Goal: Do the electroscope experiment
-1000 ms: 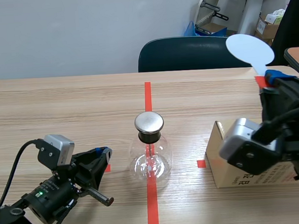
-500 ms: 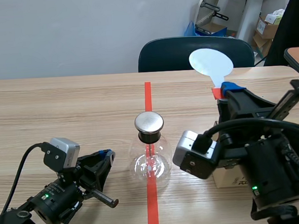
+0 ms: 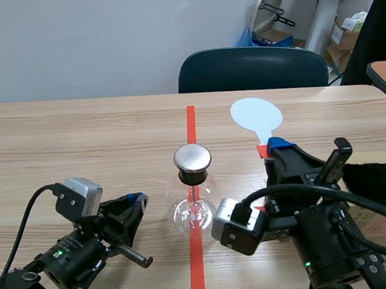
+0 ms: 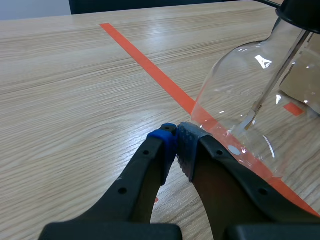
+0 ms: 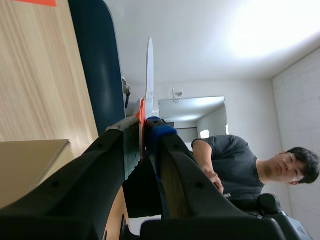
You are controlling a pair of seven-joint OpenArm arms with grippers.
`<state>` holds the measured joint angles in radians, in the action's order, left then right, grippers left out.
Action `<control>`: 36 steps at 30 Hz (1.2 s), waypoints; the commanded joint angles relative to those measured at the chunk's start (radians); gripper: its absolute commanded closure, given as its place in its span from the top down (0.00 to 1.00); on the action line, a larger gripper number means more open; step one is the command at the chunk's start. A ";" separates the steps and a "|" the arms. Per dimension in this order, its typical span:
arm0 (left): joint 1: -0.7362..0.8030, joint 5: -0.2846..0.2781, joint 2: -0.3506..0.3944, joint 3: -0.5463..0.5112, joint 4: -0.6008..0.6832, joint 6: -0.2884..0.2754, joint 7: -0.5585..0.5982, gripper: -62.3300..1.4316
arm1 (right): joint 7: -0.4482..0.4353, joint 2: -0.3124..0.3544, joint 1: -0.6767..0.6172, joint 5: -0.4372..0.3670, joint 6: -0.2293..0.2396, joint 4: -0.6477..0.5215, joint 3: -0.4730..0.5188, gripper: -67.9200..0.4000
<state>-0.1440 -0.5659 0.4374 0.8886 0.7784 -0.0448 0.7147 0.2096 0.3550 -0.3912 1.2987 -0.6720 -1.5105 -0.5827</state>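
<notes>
I see the flask (image 3: pixel 195 206) standing upright on the tabletop (image 3: pixel 81 138), right on the red tape line (image 3: pixel 191 122), with its metal cap (image 3: pixel 192 158) on top. My left tool (image 3: pixel 138 199) lies low to the left of the flask, near its base, with its tip aimed at the glass. In the left wrist view its two pads (image 4: pixel 186 146) are pressed together with nothing between them, and the flask's round wall (image 4: pixel 250 95) is just ahead of them. My right tool (image 3: pixel 272 149) is to the right of the flask, pointing about level toward the far side of the table and clamped on the red handle of the paddle (image 3: pixel 257 116). The paddle's white disc stands higher than the cap, to its right and apart from it. In the right wrist view the paddle (image 5: pixel 149 75) shows edge-on between the fingers. A dark chair (image 3: pixel 250 67) sits beyond the flask, past the tabletop's far edge.
</notes>
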 commanded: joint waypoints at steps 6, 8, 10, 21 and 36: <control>0.000 0.001 -0.005 -0.003 0.013 0.006 0.018 0.07 | -0.022 0.000 0.011 0.011 -0.008 0.015 -0.015 0.03; 0.000 0.001 -0.005 -0.003 0.013 0.007 0.018 0.07 | -0.025 0.000 0.011 0.011 -0.008 0.022 -0.015 0.03; 0.000 0.001 -0.005 -0.003 0.013 0.009 0.018 0.07 | -0.029 0.000 0.011 0.011 -0.008 0.029 -0.015 0.03; 0.000 0.001 -0.004 -0.003 0.013 0.029 0.018 0.07 | -0.024 0.002 0.008 0.011 -0.016 0.029 -0.015 0.03; 0.000 0.001 -0.004 -0.003 0.013 0.029 0.018 0.07 | -0.013 0.002 0.008 0.011 -0.016 0.029 -0.013 0.03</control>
<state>-0.1440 -0.5659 0.4374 0.8886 0.7784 -0.0181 0.7147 0.1894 0.3550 -0.3916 1.3025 -0.6731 -1.4742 -0.6044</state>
